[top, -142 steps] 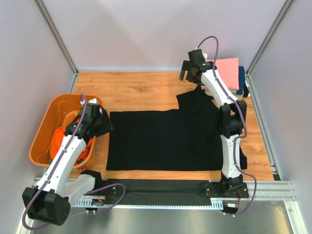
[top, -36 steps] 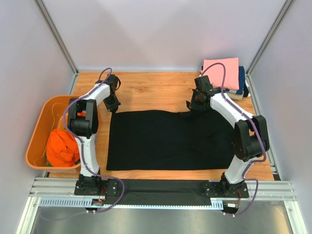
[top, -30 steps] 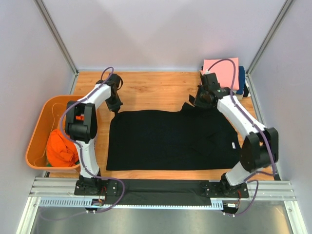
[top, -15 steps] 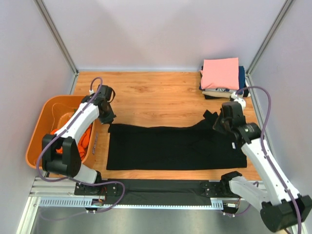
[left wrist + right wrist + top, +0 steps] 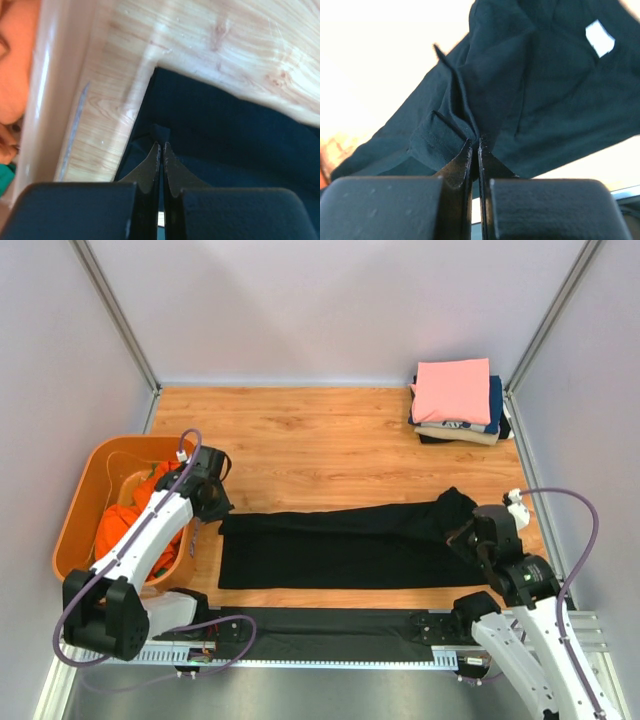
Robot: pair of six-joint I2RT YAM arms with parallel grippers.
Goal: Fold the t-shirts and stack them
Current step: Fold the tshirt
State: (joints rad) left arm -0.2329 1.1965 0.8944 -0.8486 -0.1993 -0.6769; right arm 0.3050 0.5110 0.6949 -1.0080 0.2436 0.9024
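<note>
A black t-shirt [image 5: 340, 540] lies as a long, narrow band across the near part of the wooden table. My left gripper [image 5: 213, 502] is shut on its far-left corner, and the left wrist view shows the cloth [image 5: 240, 130] pinched at the fingertips of that gripper [image 5: 161, 145]. My right gripper [image 5: 468, 532] is shut on a bunched fold at the right end. In the right wrist view the gripper [image 5: 474, 140] pinches the cloth [image 5: 540, 75], which shows a white label [image 5: 599, 37]. A stack of folded t-shirts, pink [image 5: 455, 388] on top, sits at the far right corner.
An orange tub [image 5: 85, 502] stands at the left edge beside my left arm, with an orange t-shirt [image 5: 125, 532] inside; its wall [image 5: 50, 100] fills the left of the left wrist view. A metal rail [image 5: 320, 625] runs along the near edge. Grey walls enclose the table.
Both grippers have drawn the shirt's far edge toward the near edge, and the wide black sheet now lies as a narrow band. Both arms have swung back toward their bases.
</note>
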